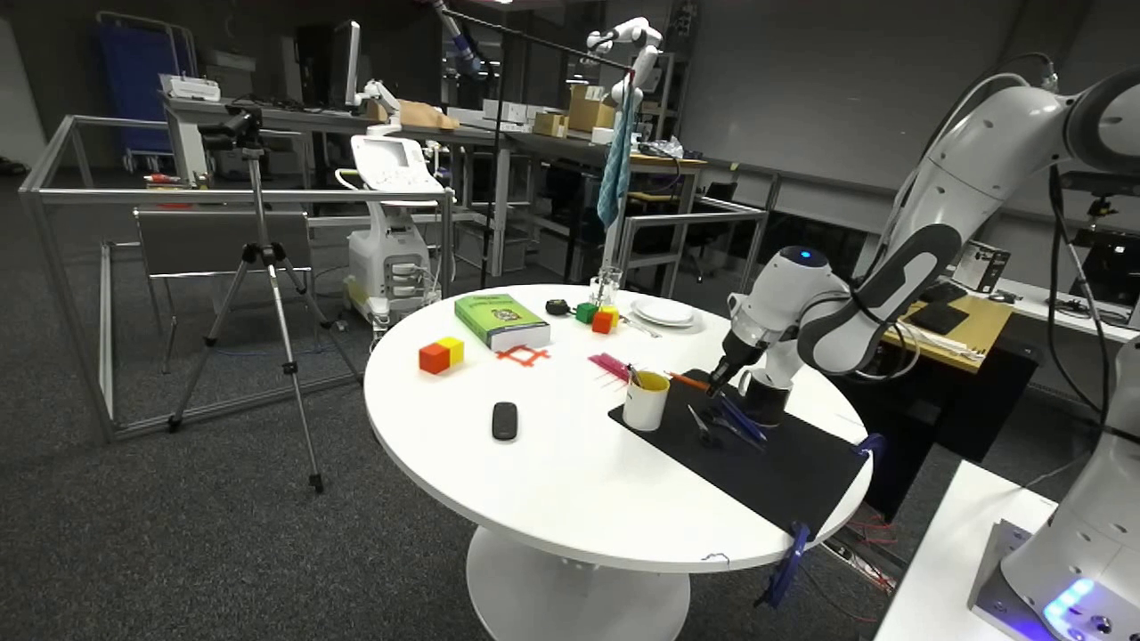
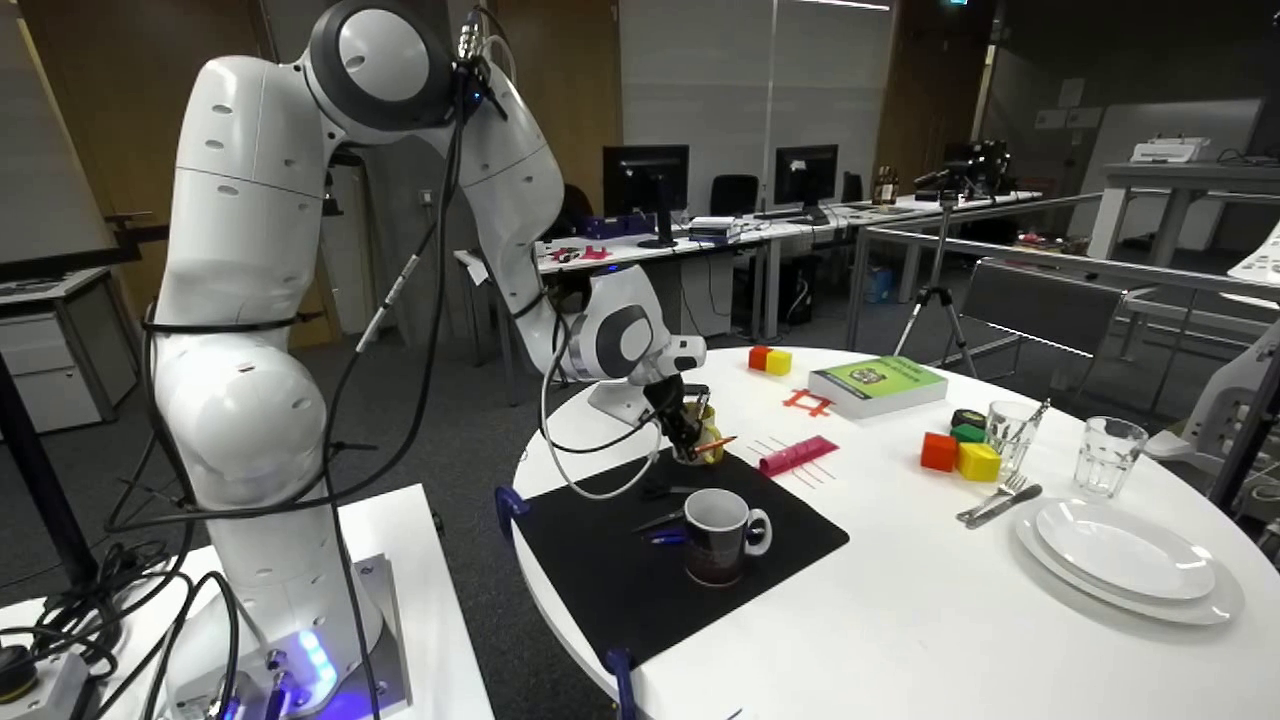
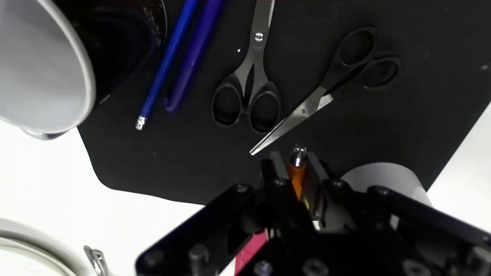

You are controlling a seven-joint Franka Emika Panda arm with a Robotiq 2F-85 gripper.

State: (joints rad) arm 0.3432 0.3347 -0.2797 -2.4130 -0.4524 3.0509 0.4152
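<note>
Since it's so skinny, pencil: my gripper pinches it near the metal end, nearly closed
Cup: props a pen up, looks like
Mat: clamps probably stop sliding

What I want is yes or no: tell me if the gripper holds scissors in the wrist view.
No: the gripper is closed on the orange pencil, and both pairs of scissors lie on the black mat.

A white arm arches over from beside the worktop; low above it, the black hand slants down, fingers clamped nearly together.
</note>
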